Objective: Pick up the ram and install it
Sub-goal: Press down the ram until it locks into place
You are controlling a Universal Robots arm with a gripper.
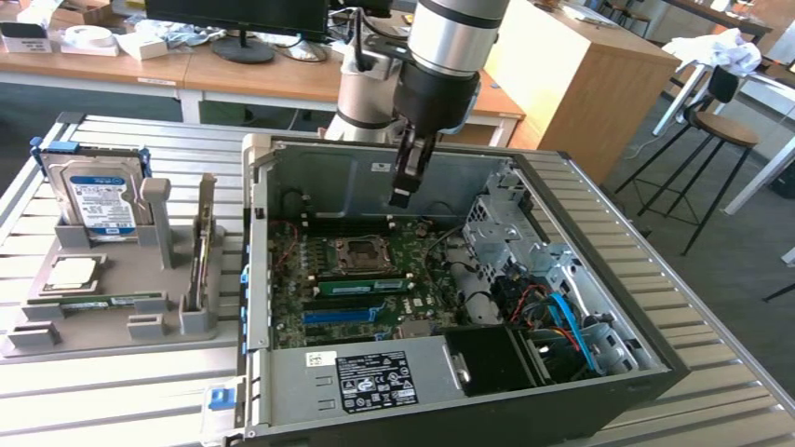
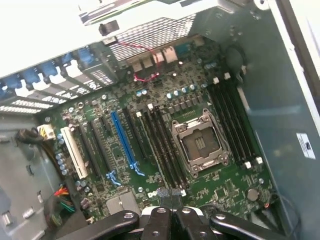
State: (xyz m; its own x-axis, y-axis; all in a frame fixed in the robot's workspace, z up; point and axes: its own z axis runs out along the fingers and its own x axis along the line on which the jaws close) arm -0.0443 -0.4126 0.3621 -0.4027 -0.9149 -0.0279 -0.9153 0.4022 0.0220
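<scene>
1. Exterior view: the arm [image 1: 435, 65] reaches down over the open computer case [image 1: 597, 372], which lies on its side on the slatted metal counter [image 1: 125, 400].
2. The claw [image 1: 403, 191] hangs inside the case, above the motherboard [image 1: 360, 279] and just up from the processor socket [image 1: 357, 250]. Its fingers are pressed together with nothing seen between them.
3. The ram [image 1: 102, 301] lies flat in the grey holder tray [image 1: 74, 331] at the exterior view's left, outside the case and well apart from the claw.
4. On the same tray, a silver processor chip [image 1: 73, 272] sits just behind the ram, a hard drive [image 1: 100, 197] stands at the back, and an expansion card [image 1: 205, 244] stands on edge beside them.
5. Wrist view: the claw [image 2: 170, 196] points down at the motherboard [image 2: 225, 185], its tips closed together and empty.
6. Below it are the open processor socket [image 2: 199, 144], rows of dark memory slots [image 2: 162, 147] on both sides of it, and a blue expansion slot [image 2: 124, 142] farther along.
</scene>
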